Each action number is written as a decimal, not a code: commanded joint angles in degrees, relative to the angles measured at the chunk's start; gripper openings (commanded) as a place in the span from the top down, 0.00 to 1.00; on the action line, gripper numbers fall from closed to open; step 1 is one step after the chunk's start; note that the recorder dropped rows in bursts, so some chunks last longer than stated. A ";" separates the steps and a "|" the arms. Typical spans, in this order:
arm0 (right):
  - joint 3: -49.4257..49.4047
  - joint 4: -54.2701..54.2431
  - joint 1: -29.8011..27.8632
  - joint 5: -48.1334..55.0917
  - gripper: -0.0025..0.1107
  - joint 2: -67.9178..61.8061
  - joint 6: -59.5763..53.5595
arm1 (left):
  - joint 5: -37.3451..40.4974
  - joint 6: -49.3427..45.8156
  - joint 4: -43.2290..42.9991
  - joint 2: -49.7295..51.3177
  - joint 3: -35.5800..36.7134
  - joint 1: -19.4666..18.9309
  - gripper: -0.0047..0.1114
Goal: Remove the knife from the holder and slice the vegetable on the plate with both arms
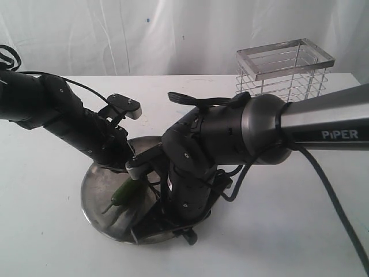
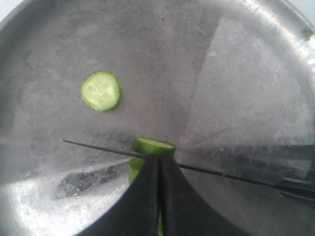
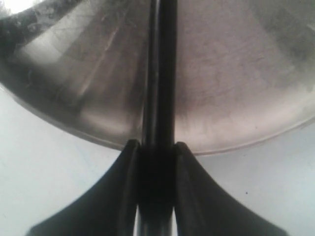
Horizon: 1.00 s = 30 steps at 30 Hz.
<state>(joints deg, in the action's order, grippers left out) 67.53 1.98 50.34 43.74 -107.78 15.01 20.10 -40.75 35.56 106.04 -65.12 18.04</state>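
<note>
White table (image 1: 52, 242), plain and matte, across the whole foreground. Behind it, white cloth (image 1: 190, 34) hung as a backdrop, with soft vertical folds and one small dark speck (image 1: 147, 21). Even, diffuse light, only faint shadows.

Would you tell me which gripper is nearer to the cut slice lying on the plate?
Left. The left gripper touches the vegetable beside the slice; the right gripper holds the knife at the rim of the plate.
</note>
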 commanded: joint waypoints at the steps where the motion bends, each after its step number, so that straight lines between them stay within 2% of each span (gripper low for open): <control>1: 0.62 0.36 -0.16 -0.69 0.98 0.17 -1.77 | 1.35 -0.02 0.26 -0.32 0.36 0.40 0.96; 14: 6.52 1.61 -0.16 2.71 0.98 -4.89 -3.48 | 1.71 -0.02 0.26 -0.32 0.36 0.40 0.96; 30: 8.35 2.83 -0.16 2.53 0.98 -6.64 -4.57 | 2.13 -0.02 0.26 -0.32 0.36 0.40 0.96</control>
<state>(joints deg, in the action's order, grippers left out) 74.50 4.77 50.34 48.94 -113.59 11.14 17.72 -40.98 33.19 106.29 -65.01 17.43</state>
